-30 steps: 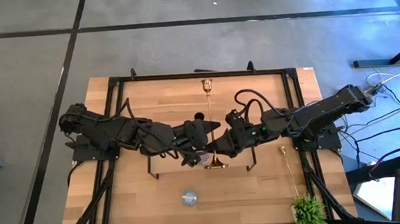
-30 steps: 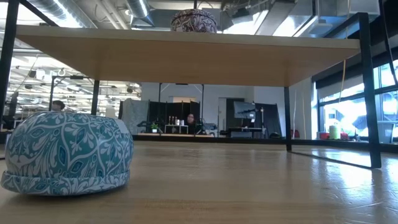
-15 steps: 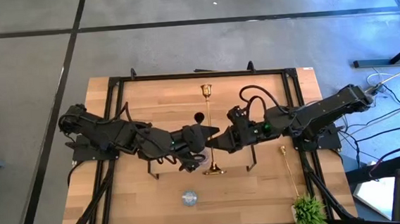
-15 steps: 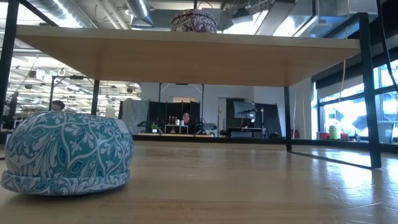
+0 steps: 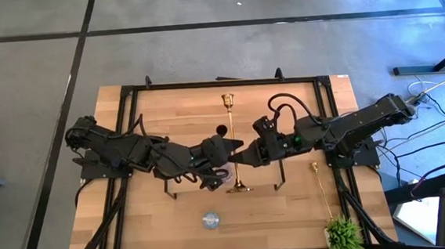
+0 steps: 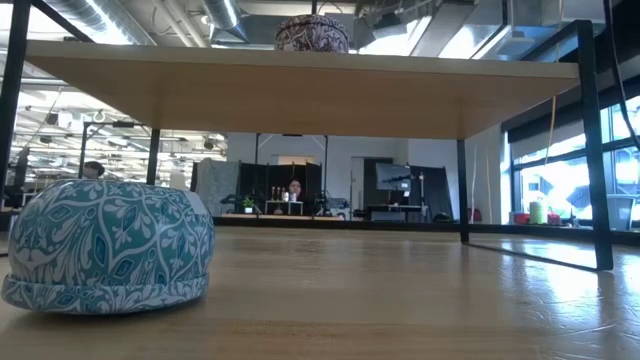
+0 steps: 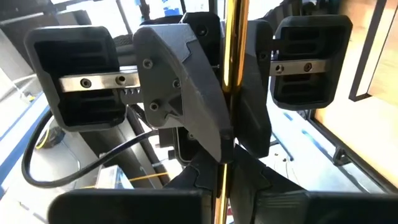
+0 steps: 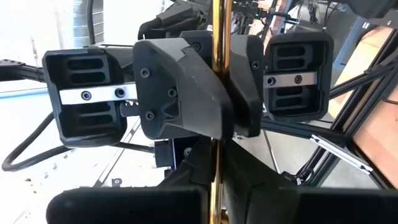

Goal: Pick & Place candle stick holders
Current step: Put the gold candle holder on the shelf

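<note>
A slim gold candle stick holder (image 5: 238, 178) hangs over the wooden board (image 5: 174, 112) at mid table, its round foot (image 5: 239, 188) toward the near edge. My left gripper (image 5: 227, 165) and right gripper (image 5: 248, 156) meet at its stem, both shut on it. A black holder stands farther back on the board. A second gold one (image 5: 319, 182) lies at the right. A pale blue patterned round (image 5: 211, 219) sits on the table near the front edge. A mauve round (image 6: 312, 33) rests on top of the board. My left gripper pinches the gold stem (image 7: 219, 177) between its two fingers, coming level from the table's left. The fingers lie across the stem. The holder lies about level, clear of the board. My right gripper pinches the same stem (image 8: 215, 155) between its two fingers, close beside the left gripper's hold. It comes level from the table's right, fingers across the stem. The foot sticks out toward the near edge, free in the air.
The board stands raised on black rails (image 5: 130, 147), with open room beneath it in the low view. A small green plant (image 5: 344, 234) stands at the near right corner. Cables (image 5: 280, 109) loop off the right arm.
My right gripper has shut on the gold stem that my left gripper was holding. My right wrist has turned a little, and the holder's foot has shifted slightly toward the near edge.
</note>
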`<state>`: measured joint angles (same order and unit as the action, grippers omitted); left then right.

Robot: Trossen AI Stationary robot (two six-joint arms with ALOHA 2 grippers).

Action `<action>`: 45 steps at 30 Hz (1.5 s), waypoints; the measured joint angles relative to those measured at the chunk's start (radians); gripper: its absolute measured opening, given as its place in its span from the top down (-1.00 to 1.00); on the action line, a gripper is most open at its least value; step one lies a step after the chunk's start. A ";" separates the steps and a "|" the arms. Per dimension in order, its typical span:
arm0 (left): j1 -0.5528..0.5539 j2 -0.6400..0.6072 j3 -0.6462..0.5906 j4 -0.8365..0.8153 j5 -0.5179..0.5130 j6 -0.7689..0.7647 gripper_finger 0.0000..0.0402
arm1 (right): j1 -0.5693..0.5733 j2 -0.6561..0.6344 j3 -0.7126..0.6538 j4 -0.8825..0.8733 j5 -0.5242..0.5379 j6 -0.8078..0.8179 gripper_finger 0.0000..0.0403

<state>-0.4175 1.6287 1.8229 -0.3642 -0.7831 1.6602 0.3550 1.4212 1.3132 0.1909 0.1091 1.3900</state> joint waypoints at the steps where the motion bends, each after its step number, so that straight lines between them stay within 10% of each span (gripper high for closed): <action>1: 0.000 0.000 0.000 -0.001 -0.003 -0.009 0.92 | 0.000 0.000 0.000 0.000 -0.001 -0.004 0.92; 23: 0.001 -0.001 0.000 0.047 -0.156 -0.388 0.25 | 0.001 0.002 -0.002 0.004 -0.010 -0.039 0.92; 40: -0.079 -0.044 0.003 0.077 -0.347 -0.544 0.22 | -0.009 -0.031 -0.004 0.010 0.055 -0.120 0.92; 45: -0.080 -0.090 0.003 0.057 -0.384 -0.816 0.22 | -0.008 -0.064 -0.004 -0.044 0.122 -0.207 0.92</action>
<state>-0.4976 1.5389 1.8259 -0.3072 -1.1668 0.8441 0.3466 1.3570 1.3094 0.1474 0.2307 1.1829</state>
